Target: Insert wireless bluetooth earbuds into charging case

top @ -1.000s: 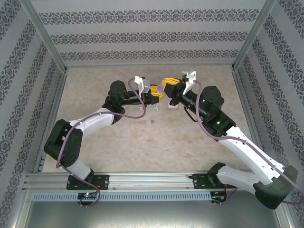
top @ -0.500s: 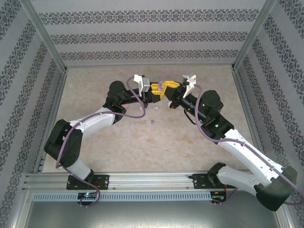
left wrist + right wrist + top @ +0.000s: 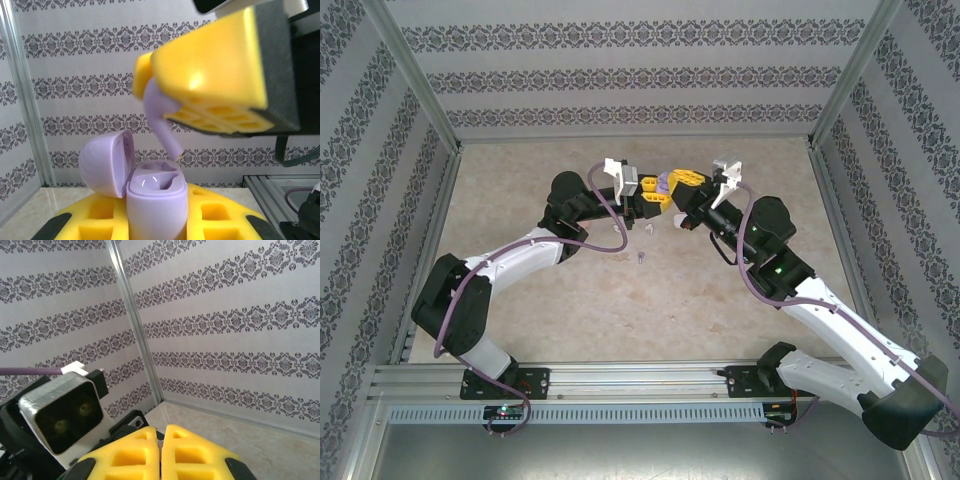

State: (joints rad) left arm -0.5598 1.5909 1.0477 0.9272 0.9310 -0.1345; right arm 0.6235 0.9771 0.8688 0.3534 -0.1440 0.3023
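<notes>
beige table (image 3: 570, 300): stray purple earbud (image 3: 640, 258) lies loose (patterned walls (image 3: 620, 80) around)

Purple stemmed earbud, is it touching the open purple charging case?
Cannot tell. Left wrist view: the purple stemmed earbud hangs tip-down over the open purple charging case, gap or contact unclear.

Light is bright, flat and diffuse. Top view: table (image 3: 720, 300) evenly lit, shadows faint and soft; frame posts (image 3: 415, 80) splay outward toward the top corners. Left wrist: right gripper's yellow finger (image 3: 210, 75) is close to the lens, soft-focus, with a small glare spot; purple earbud (image 3: 161, 117) beneath it is blurry too. Purple charging case (image 3: 154, 200) between left gripper's fingers (image 3: 220, 220) is sharper, with glossy highlights inside. Right wrist: wallpaper (image 3: 240, 325) crisp.
</notes>
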